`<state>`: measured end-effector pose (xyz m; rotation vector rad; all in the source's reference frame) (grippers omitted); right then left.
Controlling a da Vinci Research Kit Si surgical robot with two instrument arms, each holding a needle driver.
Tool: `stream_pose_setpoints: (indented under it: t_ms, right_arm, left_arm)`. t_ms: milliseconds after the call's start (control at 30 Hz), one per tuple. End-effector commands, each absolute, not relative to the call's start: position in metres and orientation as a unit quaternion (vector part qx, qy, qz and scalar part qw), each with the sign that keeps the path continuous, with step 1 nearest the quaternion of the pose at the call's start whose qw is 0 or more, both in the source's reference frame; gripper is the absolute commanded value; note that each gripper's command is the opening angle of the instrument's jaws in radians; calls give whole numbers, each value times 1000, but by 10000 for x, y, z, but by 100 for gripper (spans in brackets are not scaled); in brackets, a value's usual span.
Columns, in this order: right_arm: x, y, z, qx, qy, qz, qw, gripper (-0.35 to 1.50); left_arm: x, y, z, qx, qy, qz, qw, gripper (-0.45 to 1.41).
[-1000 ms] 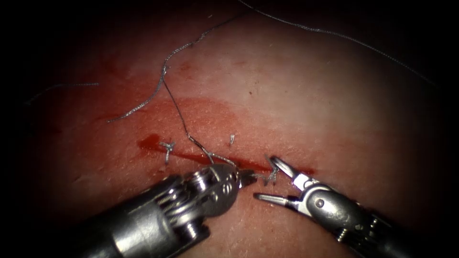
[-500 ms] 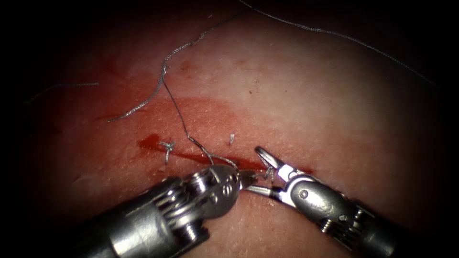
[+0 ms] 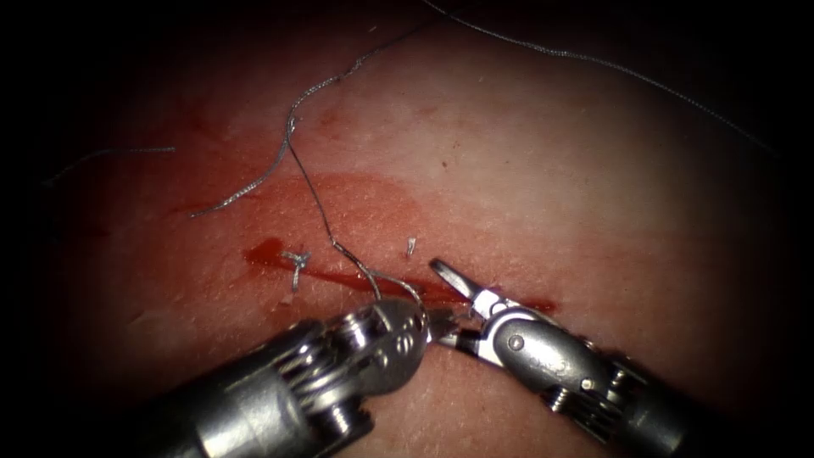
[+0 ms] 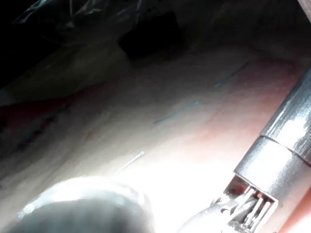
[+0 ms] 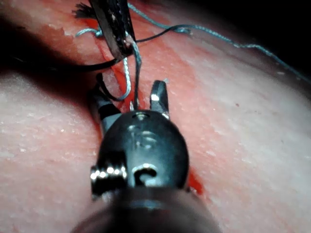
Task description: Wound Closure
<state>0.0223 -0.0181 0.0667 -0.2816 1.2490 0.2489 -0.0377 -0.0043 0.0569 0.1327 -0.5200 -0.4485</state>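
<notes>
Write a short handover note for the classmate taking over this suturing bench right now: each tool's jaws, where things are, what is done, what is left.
Left tool: jaws shut on the thin grey thread, near the middle of the dark red cut in the pale pork tissue.
Right tool: jaws open, holding nothing, set either side of the thread beside the left tool's tip.
Done: one knotted grey stitch sits across the cut's left end, another toward its right end.
Left: the long thread is uncut.

The right pincer (image 3: 449,305), open-jawed, has slid leftward to the left pincer (image 3: 434,321).
</notes>
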Motion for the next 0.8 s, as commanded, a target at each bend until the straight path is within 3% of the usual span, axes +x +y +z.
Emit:
stream_pose_setpoints:
  t_ms: [33, 567, 733, 800]
  right_arm:
    - [227, -168, 660, -135, 583, 113, 793, 138]
    - [234, -161, 659, -138, 580, 111, 795, 136]
    - [234, -158, 652, -136, 580, 114, 795, 114]
    - [233, -158, 650, -135, 581, 113, 795, 92]
  left_arm:
    - [-380, -32, 563, 62, -258, -220, 939, -45]
    - [-383, -35, 560, 65, -259, -222, 938, -45]
    - [-383, -35, 560, 65, -259, -222, 938, -45]
    - [-382, -35, 560, 65, -259, -221, 938, -45]
